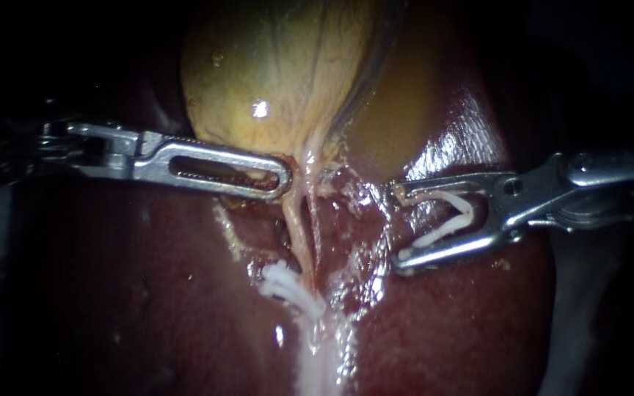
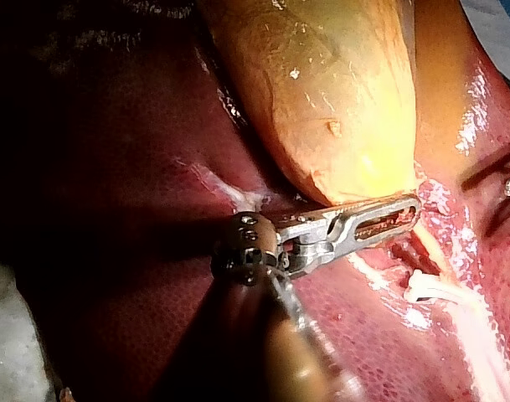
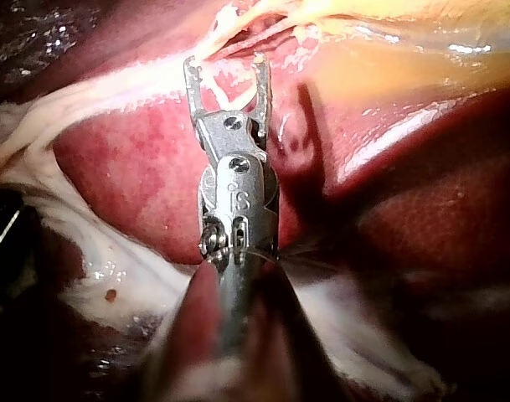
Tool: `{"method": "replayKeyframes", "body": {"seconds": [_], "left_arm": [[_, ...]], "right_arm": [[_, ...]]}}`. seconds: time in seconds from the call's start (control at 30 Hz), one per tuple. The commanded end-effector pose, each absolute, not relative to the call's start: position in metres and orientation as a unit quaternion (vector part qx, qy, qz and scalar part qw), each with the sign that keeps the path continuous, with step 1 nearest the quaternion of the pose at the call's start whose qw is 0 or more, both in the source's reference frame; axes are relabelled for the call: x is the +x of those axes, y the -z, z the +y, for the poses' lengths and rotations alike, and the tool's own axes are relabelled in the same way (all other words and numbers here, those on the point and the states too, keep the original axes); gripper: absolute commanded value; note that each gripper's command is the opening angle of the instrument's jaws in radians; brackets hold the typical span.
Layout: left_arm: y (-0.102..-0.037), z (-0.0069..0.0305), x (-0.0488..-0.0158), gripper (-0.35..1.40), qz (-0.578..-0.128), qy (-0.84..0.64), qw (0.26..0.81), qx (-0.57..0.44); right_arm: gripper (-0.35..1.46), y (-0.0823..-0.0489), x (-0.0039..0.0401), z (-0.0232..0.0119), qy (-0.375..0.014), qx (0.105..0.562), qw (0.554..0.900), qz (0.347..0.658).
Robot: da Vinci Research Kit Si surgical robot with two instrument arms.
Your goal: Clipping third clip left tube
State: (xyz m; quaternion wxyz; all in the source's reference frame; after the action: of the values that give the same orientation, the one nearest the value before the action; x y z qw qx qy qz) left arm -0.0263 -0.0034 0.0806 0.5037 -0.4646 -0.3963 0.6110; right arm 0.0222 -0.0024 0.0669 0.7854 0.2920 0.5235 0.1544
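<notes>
Left tube (image 1: 293, 224) is seen running down from the gallbladder (image 1: 273, 66) neck over the liver (image 1: 148, 308), just beside a second thin tube (image 1: 314, 231) on its right; both are laid bare mid-frame in the endoscope view. White clips (image 1: 288, 284) are seated across its lower end, close together; the exact count can't be told. Left instrument (image 1: 285, 180) is seen entering from the left, claw closed and clamped on the gallbladder's lower edge just above the tubes. Tissue is visible through the claw's slot in the left wrist view. Right instrument (image 1: 398, 227) is held to the right of the tubes, apart from them, with its tips pointed toward them. Its claw is spread wide but loaded: an open white V-clip (image 1: 442, 229) is carried between the two halves, one leg seated along each. The loaded clip is not touching either tube; wet liver surface is seen under it.
</notes>
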Motion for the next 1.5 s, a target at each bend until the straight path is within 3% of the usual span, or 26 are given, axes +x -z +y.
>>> {"method": "replayKeyframes", "body": {"seconds": [0.03, 0.6, 0.93, 1.5], "left_arm": [[-0.0805, -0.0034, -0.0263, -0.35, -0.396, -0.611, 0.504, -0.465], [-0.0751, -0.0012, -0.0224, -0.35, -0.4, -0.601, 0.514, -0.464], [-0.074, -0.0018, -0.0225, -0.35, -0.399, -0.599, 0.516, -0.465], [-0.074, -0.0018, -0.0226, -0.35, -0.399, -0.599, 0.516, -0.465]], "right_arm": [[0.5, -0.0669, 0.0222, -0.0024, -0.155, 0.292, 0.785, 0.523], [0.5, -0.0669, 0.0223, -0.0024, -0.155, 0.292, 0.785, 0.523], [0.5, -0.0667, 0.0231, -0.0026, -0.156, 0.291, 0.786, 0.522], [0.5, -0.0686, 0.0305, -0.0034, -0.164, 0.281, 0.789, 0.522]]}}
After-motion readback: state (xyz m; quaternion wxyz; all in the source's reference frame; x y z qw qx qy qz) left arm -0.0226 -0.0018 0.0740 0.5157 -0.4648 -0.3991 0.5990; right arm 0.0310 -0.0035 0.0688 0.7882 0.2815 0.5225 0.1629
